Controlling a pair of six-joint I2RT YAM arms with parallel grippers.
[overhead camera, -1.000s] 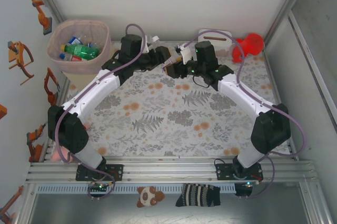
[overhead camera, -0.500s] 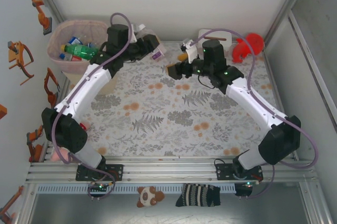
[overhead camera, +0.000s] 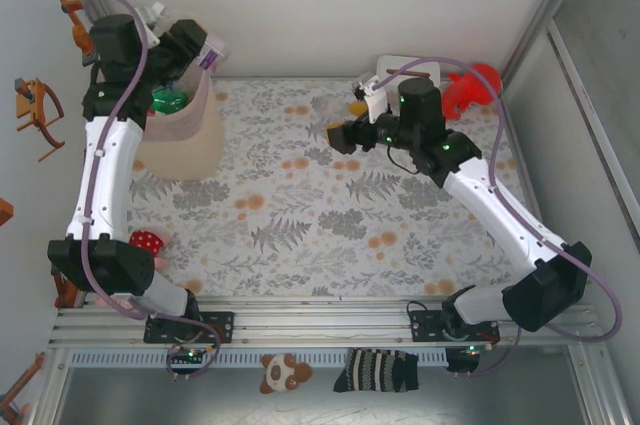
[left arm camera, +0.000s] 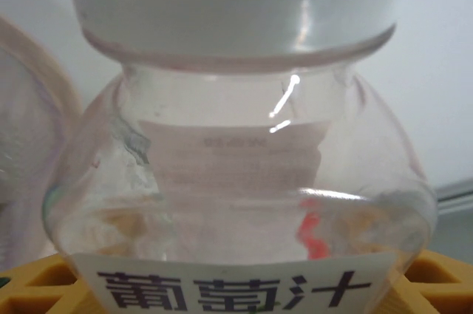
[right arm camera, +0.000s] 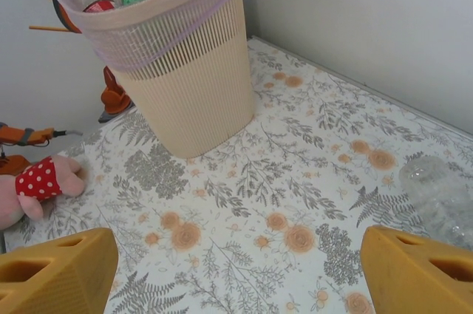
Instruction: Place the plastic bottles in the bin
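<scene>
The left claw (overhead camera: 198,45) grips a white-capped bottle (left arm camera: 236,181) above the rim of the bin (overhead camera: 185,145), which stands on the tabletop (overhead camera: 300,235). The right claw (right arm camera: 236,266) gapes open and empty, with a loose bottle (right arm camera: 437,197) lying nearby.

Non-task items noted on and around the work surface
A floral-printed table cover (overhead camera: 330,215) in grey and orange spans the surface; at its far right corner sits a red plastic toy figure (overhead camera: 478,85), just beside a low white box (overhead camera: 392,67) against the back wall. A pink plush toy in red white-dotted cloth (right arm camera: 41,181) lies at the left edge of the cover. Orange flat cut-out figures (overhead camera: 35,105) hang on the left wall. Below the near aluminium rail (overhead camera: 320,325) lie a small brown-and-white plush toy (overhead camera: 284,372) and, just beside it, a black-and-white striped sock (overhead camera: 375,370)
</scene>
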